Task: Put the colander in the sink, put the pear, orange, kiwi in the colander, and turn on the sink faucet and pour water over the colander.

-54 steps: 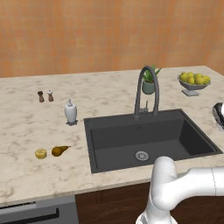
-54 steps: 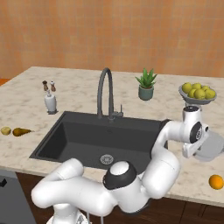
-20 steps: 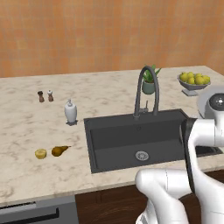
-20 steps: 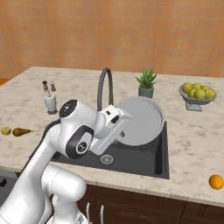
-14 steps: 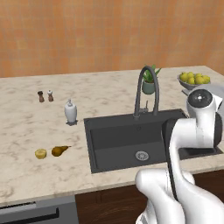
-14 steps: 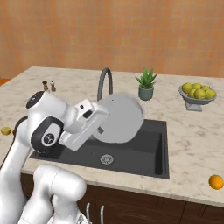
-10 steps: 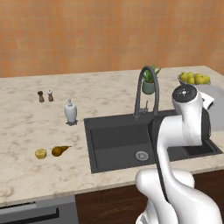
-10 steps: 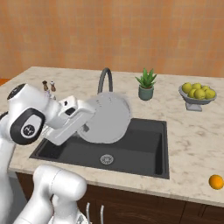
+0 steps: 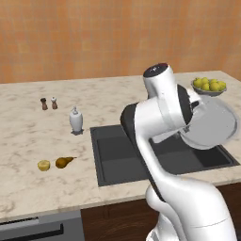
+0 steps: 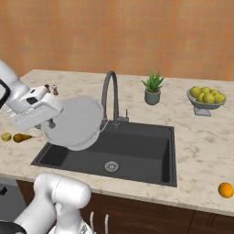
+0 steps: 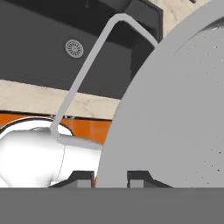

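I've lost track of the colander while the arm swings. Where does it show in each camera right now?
Left base view: colander at right, held up over the sink's right end.
Right base view: colander at left, tilted above the sink's left edge, beside the sink faucet.
Hand view: colander across the right side, its rim between the gripper fingertips.
Shared landmark: the sink; its basin lies below the colander in every view.

The arm has swung the colander (image 10: 75, 122) leftward across the sink (image 10: 137, 151).
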### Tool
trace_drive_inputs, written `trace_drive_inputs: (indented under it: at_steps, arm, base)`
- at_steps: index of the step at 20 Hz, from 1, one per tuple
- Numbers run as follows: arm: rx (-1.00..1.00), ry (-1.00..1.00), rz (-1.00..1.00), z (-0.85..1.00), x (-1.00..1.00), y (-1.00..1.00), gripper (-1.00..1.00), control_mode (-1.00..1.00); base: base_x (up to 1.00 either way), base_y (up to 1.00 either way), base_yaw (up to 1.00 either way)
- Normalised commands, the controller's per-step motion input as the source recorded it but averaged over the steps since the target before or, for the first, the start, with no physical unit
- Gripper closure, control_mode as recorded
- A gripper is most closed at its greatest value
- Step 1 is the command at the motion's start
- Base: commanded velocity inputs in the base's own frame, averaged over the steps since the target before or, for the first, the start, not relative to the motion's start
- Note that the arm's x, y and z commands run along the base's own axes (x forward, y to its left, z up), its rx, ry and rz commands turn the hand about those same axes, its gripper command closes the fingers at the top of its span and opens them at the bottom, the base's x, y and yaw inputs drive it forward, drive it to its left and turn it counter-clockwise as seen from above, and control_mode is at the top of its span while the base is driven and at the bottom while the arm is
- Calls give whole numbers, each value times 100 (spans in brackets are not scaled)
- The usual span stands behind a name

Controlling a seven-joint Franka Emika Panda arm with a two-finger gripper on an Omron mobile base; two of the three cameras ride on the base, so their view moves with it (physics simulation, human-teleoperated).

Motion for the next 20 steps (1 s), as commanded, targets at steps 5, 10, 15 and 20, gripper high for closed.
trace_drive_inputs:
  at_steps: [5, 10, 15, 20]
  arm:
    - [1, 25, -14, -9, 14, 100, 100, -100]
    - [0, 14, 0, -89, 60, 72, 100, -100]
    - [0, 15, 0, -100, 96, 27, 100, -100]
    - [0, 3, 0, -100, 75, -1, 100, -100]
  base:
    - [0, 0, 0]
    - [0, 0, 0]
    - [0, 0, 0]
    - [0, 0, 0]
